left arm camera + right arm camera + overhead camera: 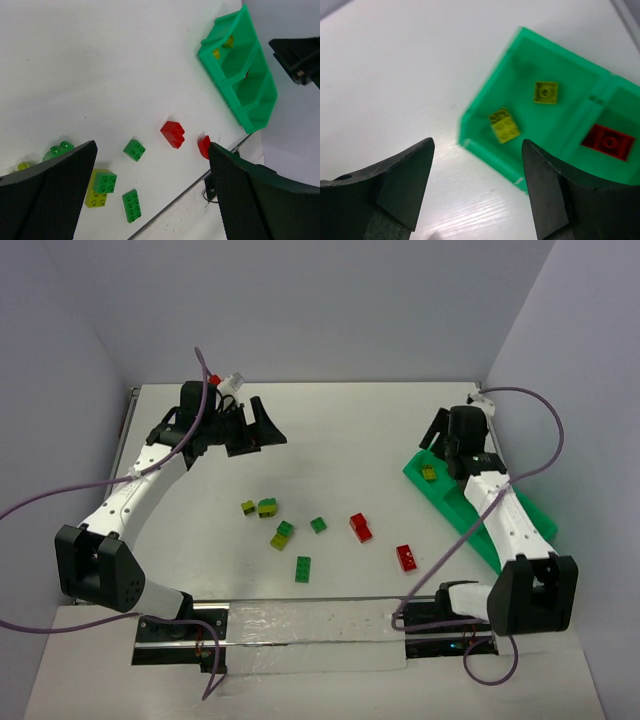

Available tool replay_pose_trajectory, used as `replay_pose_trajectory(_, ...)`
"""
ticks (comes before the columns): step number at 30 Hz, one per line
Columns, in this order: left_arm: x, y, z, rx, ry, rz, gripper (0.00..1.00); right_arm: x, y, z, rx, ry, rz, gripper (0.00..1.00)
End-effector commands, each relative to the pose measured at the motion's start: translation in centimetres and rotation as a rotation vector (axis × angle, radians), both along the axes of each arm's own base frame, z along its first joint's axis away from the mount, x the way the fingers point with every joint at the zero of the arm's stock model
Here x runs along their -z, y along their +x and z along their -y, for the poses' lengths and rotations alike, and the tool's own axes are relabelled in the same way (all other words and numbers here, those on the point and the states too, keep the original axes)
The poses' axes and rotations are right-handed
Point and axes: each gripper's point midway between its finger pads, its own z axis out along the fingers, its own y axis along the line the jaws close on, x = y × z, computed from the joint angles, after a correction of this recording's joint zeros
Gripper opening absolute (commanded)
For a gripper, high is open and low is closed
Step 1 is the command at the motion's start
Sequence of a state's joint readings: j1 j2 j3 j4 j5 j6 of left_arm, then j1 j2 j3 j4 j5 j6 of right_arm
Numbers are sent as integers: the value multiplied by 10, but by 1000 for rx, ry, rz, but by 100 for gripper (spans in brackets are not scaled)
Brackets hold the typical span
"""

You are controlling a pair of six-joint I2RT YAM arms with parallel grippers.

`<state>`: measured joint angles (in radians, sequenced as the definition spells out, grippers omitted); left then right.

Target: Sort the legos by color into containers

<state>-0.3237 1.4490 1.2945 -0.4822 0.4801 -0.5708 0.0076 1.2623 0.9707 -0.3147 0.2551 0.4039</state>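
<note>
Legos (302, 568) are lying loose on the table (340, 430) toward its near edge, while two yellow ones (504, 125) and a red one (607, 142) are sitting in the tray (490, 155) by the right edge. I am holding my left gripper (256, 430) raised near the far left corner, jaws apart. My right gripper (477, 190) is hovering over the tray's far end, jaws apart too.

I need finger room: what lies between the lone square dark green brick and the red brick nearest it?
Bare table only, from dark green brick to red brick; top and left wrist views both show it.
</note>
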Motion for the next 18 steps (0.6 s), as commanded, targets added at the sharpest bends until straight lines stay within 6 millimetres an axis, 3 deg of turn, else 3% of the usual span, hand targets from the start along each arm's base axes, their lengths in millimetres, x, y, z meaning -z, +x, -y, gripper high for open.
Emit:
replay_pose_trajectory(1, -26, 6, -7, -35, 21, 86, 99, -46, -15, -82, -313, -19, 118, 77)
replay_pose_trajectory(3, -26, 8, -10, -54, 35, 91, 99, -30, -34, -123, -441, -19, 67, 75)
replay_pose_trajectory(5, -25, 10, -14, -72, 51, 97, 100, -8, -54, -148, -475, 21, 15, 76)
replay_pose_trajectory(8, -25, 12, -16, -83, 65, 100, 99, 20, -76, -166, -500, 115, -69, 75)
replay_pose_trajectory(11, -24, 12, -18, -86, 76, 101, 99, 51, -103, -179, -575, 100, -162, 74)
replay_pose_trajectory(15, -21, 11, -16, -79, 69, 95, 99, 65, -120, -191, -646, 35, -208, 77)
replay_pose_trajectory(18, -19, 10, -15, -75, 65, 84, 99, 73, -124, -179, -583, -16, -254, 78)
